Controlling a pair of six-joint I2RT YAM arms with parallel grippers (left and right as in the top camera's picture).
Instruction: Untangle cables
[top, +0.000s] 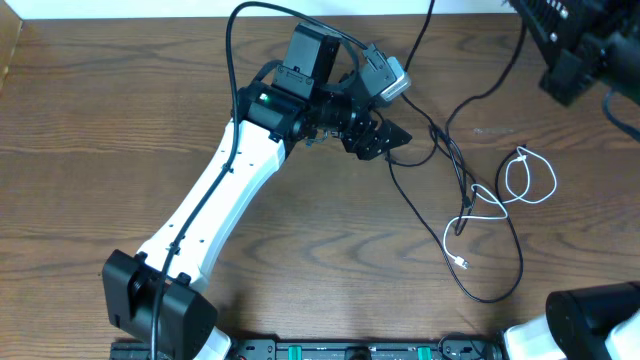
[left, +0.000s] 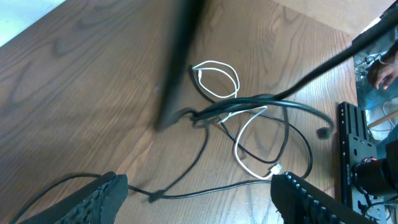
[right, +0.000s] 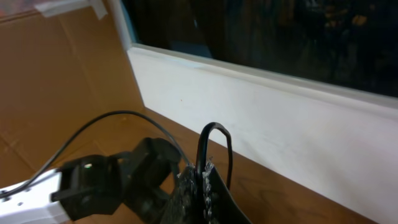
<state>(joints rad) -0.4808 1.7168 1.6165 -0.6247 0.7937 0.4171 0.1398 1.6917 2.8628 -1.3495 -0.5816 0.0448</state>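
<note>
The table is brown wood, grain plain to see, with a low sheen. The white cable looks smooth and faintly glossy; the black cables are matt, rubbery. The left arm's shell is smooth white plastic, and the left gripper has black ribbed pads.
</note>
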